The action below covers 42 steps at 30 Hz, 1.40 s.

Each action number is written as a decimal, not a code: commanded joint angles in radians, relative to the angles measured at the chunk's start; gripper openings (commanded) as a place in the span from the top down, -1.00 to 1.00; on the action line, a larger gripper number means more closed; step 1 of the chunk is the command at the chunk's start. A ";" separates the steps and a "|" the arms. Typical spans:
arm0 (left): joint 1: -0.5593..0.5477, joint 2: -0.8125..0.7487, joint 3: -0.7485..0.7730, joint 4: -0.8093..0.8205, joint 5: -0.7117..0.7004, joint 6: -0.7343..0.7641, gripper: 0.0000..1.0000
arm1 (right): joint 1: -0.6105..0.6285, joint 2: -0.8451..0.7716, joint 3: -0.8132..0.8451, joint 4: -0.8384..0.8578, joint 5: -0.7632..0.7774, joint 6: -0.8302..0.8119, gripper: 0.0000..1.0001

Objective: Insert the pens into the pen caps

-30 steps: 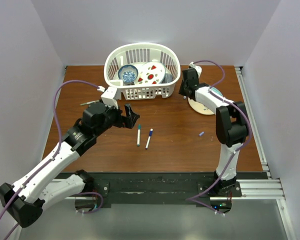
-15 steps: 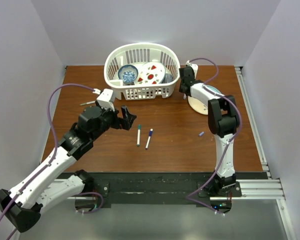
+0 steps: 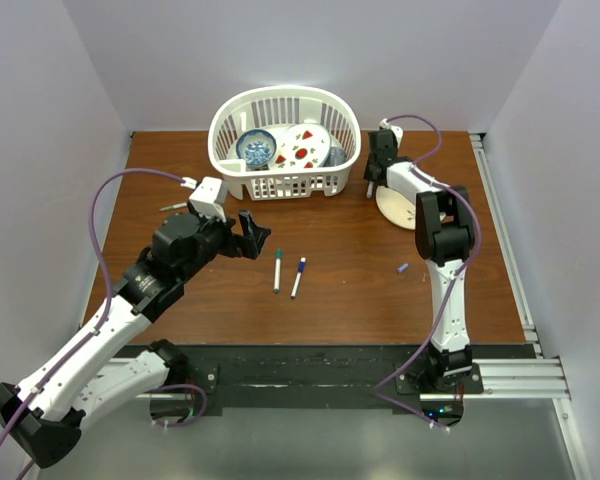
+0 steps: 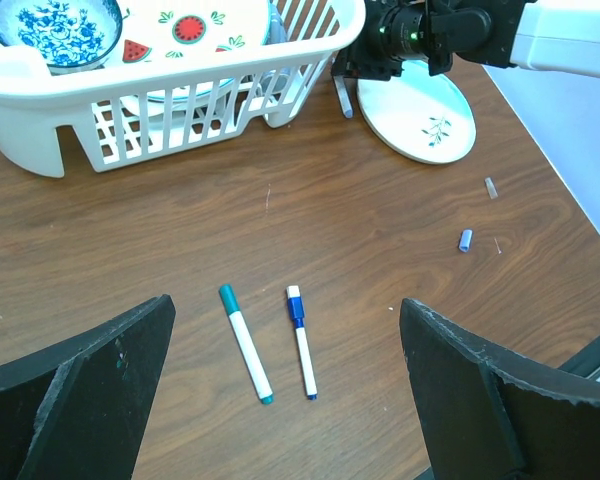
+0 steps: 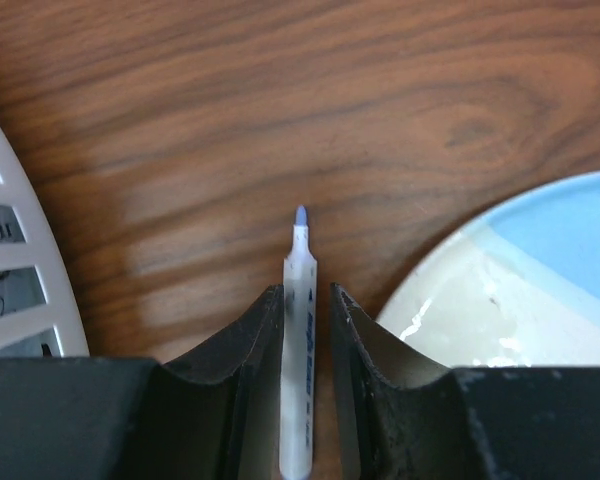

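**Desk contents: two arms, basket, crockery, pens, caps**

- Desk (image 3: 350, 300): brown wood grain; carries everything below.
- White slatted basket (image 3: 280, 186): at the far middle of the desk. Inside it are a plate with watermelon slices (image 3: 302, 148) and, to its left, a blue-patterned bowl (image 3: 255, 148).
- Pale plate (image 4: 425, 115): flat on the desk just right of the basket, with a small leaf sprig on it.
- Left fingers (image 3: 256, 233): spread wide and holding nothing, hanging over the desk left of the two middle pens.
- Right fingers (image 5: 306, 300): partly open around the white barrel of the uncapped pen (image 5: 300, 262). Its bluish-purple tip sticks out past them, over bare wood between the basket's right end and the pale plate.
- Green-capped pen (image 4: 245, 342): white barrel, lying mid-desk.
- Blue-capped pen (image 4: 302, 340): just right of the green-capped one and nearly parallel to it; the two do not touch.
- Thin grey pen (image 3: 174, 207): on the desk left of the basket.
- Loose blue cap (image 4: 464, 240): alone on the wood, well right of the middle pens.
- Tiny pale piece (image 4: 491, 187): near the blue cap; too small to identify.
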 commanded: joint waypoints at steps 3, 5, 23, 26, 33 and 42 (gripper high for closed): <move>0.012 -0.016 -0.012 0.063 0.015 0.022 -1.00 | 0.001 0.043 0.098 -0.068 -0.031 0.017 0.42; 0.015 -0.018 -0.012 0.063 0.016 0.022 -1.00 | 0.001 0.057 0.111 -0.098 -0.020 0.017 0.43; 0.020 -0.022 -0.064 0.155 0.279 -0.080 -0.86 | 0.018 -0.317 -0.364 0.069 -0.256 0.102 1.00; 0.020 -0.007 -0.137 0.236 0.354 -0.204 -0.77 | 0.019 -0.431 -0.537 0.147 -0.310 0.148 1.00; 0.020 0.155 -0.309 0.576 0.554 -0.387 -0.66 | 0.042 -0.721 -0.980 0.409 -0.472 0.308 1.00; 0.014 0.379 -0.351 1.021 0.686 -0.528 -0.63 | 0.182 -1.120 -1.249 0.670 -0.488 0.491 1.00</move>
